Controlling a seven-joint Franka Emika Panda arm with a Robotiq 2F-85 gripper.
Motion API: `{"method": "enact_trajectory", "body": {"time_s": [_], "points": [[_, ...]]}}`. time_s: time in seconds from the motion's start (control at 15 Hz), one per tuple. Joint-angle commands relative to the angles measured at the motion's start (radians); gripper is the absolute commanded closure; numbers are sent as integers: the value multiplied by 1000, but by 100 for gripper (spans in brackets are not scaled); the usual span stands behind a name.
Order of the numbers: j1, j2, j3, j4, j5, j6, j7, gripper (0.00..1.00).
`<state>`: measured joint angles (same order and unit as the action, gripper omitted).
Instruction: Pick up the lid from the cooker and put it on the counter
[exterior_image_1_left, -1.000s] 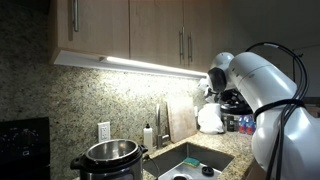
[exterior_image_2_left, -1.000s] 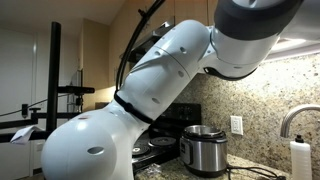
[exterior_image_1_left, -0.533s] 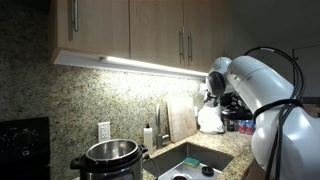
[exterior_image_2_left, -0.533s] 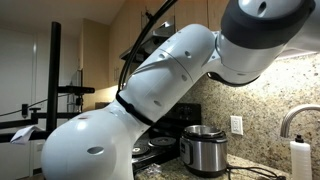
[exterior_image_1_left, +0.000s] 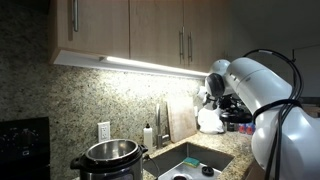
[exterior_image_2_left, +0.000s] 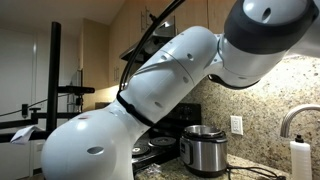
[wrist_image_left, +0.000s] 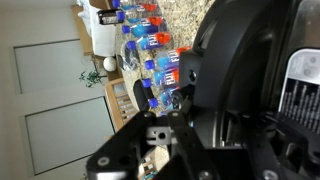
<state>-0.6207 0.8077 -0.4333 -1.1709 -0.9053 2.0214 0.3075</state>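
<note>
Though looking at one kitchen from different sides, largely filled in one exterior view, and only at the right side in the other, by the white Panda arm, with bulky joints raised high above the worktop and well apart from the cooker. Behind the arm, pale wooden wall cabinets with a lit strip underneath, above a speckled granite backsplash. Below that, the matching counter with a steel sink set into it. At the left of that exterior view, a black stove. Between stove and sink, standing on the counter close to the wall, the cooker: squat, shiny steel, with black side handles. Dark-rimmed on top, and open, with no lid on. Leaning on the backsplash behind the sink, a wooden cutting board; near it a soap bottle and a white wall outlet. Wrist view largely blocked by the black bulk of the cooker's lid, held in the gripper; cannot tell whether fingers spread or pressed together. Beyond it, a cluster of water bottles with blue caps.
</note>
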Motion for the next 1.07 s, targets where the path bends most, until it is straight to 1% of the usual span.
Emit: {"method": "enact_trajectory", "body": {"time_s": [0.0,0.13,0.2,0.67,1.0], "points": [[0,0,0,0,0,0,0,93],[0,0,0,0,0,0,0,93],[0,0,0,0,0,0,0,96],[2,70,15,8,-6,-7,4,96],[-1,109,12,27,-5,-16,27,96]]}}
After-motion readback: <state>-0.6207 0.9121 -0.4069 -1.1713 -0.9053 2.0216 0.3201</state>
